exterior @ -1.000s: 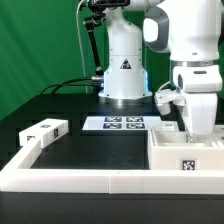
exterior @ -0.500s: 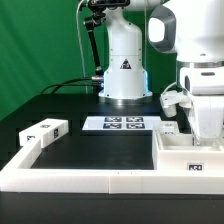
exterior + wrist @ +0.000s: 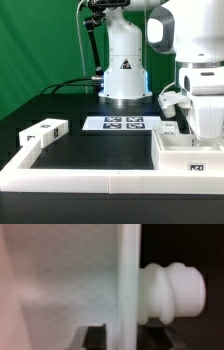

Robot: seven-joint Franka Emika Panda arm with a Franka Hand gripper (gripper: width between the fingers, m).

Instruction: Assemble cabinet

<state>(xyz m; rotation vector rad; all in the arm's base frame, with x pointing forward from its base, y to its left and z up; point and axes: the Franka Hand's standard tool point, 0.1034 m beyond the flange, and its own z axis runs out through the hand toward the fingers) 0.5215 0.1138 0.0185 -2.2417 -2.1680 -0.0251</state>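
The cabinet box point(image 3: 186, 158), white with a small tag on its front wall, sits at the exterior view's right, against the front rail. My gripper point(image 3: 207, 130) reaches down into it from above, and its fingertips are hidden by the box wall. In the wrist view the gripper point(image 3: 126, 337) has a dark finger point(image 3: 95, 336) on each side of a thin white cabinet wall point(image 3: 128, 274), closed on it. A round white ribbed knob point(image 3: 172, 290) sticks out of that wall. A separate white cabinet part point(image 3: 45, 131) with tags lies at the left.
The marker board point(image 3: 123, 124) lies flat in front of the robot's white base point(image 3: 125, 70). A long low white border rail point(image 3: 80, 178) runs along the front and left of the black table. A small white piece point(image 3: 171, 128) lies beside the marker board.
Between one second and half a second ago the arm and the cabinet box shifted to the exterior view's right and the box's front wall dropped lower. The arm and the box have shifted slightly since.
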